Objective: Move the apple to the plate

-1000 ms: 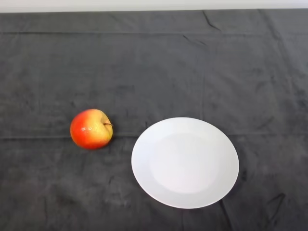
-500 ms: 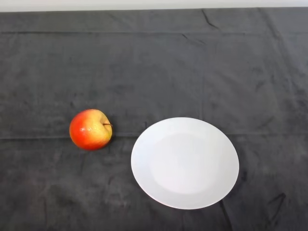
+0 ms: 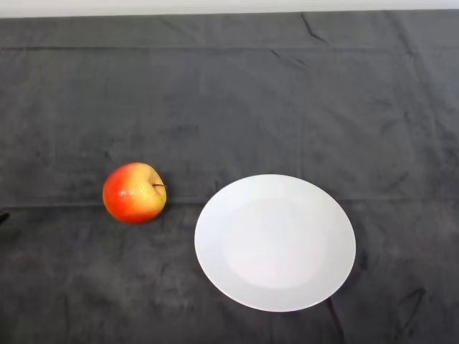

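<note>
Two things sit on the worktop's dark cloth: the apple [image 3: 135,193] toward the left edge, stem pointing right, and the empty white plate [image 3: 275,242] near it, toward the front edge, not touching. Only the tip of a hand is in view, at the left edge, so its state cannot be told. The task looks unstarted; next comes a reach to grasp the apple.

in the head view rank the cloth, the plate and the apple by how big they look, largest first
1. cloth, which covers nearly the whole view
2. plate
3. apple, clearly smaller than the plate beside it
</note>
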Controlling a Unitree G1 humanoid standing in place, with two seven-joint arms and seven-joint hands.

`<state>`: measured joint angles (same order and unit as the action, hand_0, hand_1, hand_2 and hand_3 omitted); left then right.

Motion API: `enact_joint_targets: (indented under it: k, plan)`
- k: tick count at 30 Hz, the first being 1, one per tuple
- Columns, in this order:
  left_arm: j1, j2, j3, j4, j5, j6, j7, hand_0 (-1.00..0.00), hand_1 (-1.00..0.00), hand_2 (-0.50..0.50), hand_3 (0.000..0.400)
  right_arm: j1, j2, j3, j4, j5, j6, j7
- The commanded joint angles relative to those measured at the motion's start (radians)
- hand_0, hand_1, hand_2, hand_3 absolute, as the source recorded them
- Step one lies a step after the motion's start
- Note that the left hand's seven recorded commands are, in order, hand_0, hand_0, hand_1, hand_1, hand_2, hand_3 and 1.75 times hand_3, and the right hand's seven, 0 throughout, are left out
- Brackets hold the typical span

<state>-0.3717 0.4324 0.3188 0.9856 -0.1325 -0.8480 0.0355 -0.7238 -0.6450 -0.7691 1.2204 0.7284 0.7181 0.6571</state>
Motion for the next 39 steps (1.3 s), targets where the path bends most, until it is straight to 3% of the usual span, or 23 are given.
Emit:
enact_joint_targets:
  k: [1,8,19,39]
  plan:
    - [-0.022,-0.008,-0.027,-0.045,0.027,0.018,0.019,0.00,0.00,0.00,0.000,-0.010,-0.020,-0.0156,-0.004,0.0154,-0.005,0.0027]
    - [-0.026,-0.066,-0.101,-0.094,0.084,0.045,0.045,0.00,0.00,0.00,0.000,-0.009,-0.019,-0.0156,-0.007,0.0157,-0.006,0.0016]
    - [-0.021,-0.128,-0.222,-0.162,0.115,0.093,0.045,0.00,0.00,0.00,0.000,-0.007,-0.017,-0.0156,-0.011,0.0163,-0.006,-0.0002]
    - [-0.021,-0.143,-0.454,-0.147,0.076,0.145,0.000,0.00,0.00,0.00,0.000,-0.005,-0.015,-0.0156,-0.016,0.0175,-0.006,-0.0030]
